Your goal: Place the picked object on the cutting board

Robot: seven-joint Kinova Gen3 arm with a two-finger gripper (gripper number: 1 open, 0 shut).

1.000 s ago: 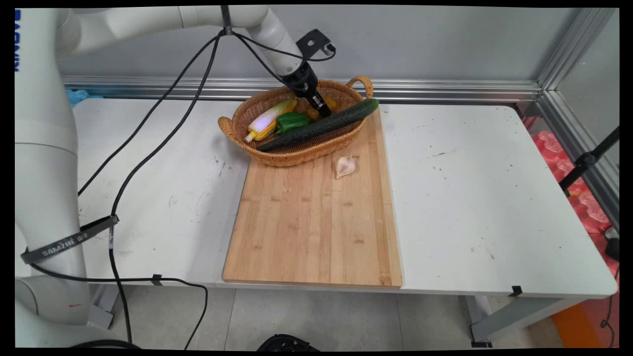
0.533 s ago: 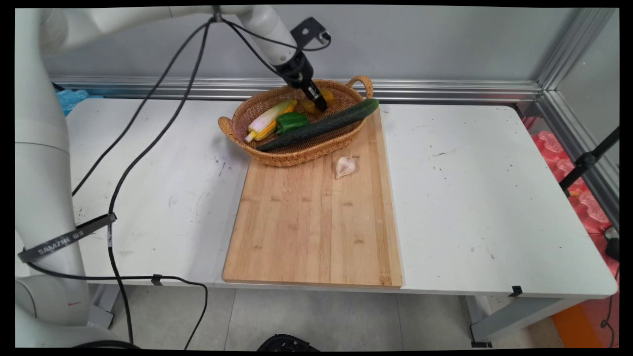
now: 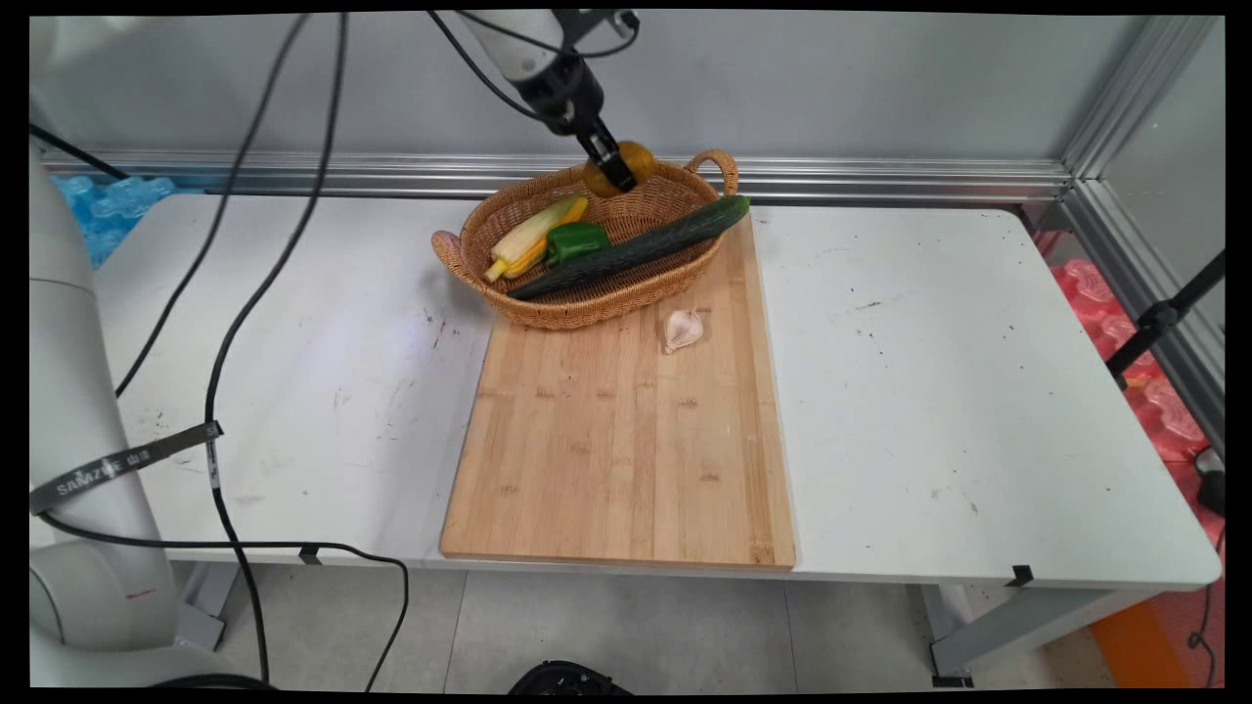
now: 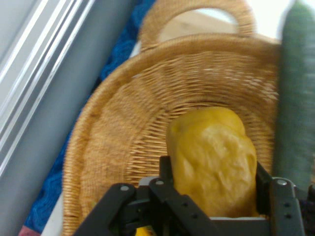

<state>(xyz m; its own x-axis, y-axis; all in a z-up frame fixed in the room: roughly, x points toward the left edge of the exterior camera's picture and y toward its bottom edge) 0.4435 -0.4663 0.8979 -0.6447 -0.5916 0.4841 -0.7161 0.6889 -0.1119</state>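
Observation:
My gripper hangs above the back of a wicker basket, shut on a yellow pepper. In the hand view the yellow pepper sits between my fingers, with the basket below it. In the basket lie a long dark cucumber whose tip sticks out over the right rim, a green pepper and a corn cob. The cucumber runs along the hand view's right edge.
The basket stands on the far end of a bamboo cutting board. A garlic bulb lies on the board just in front of the basket. Black cables hang over the table's left side. An aluminium rail runs behind the table.
My gripper has risen out of the basket, carrying the yellow pepper up with it. The arm has swung upward and out of most of the picture.

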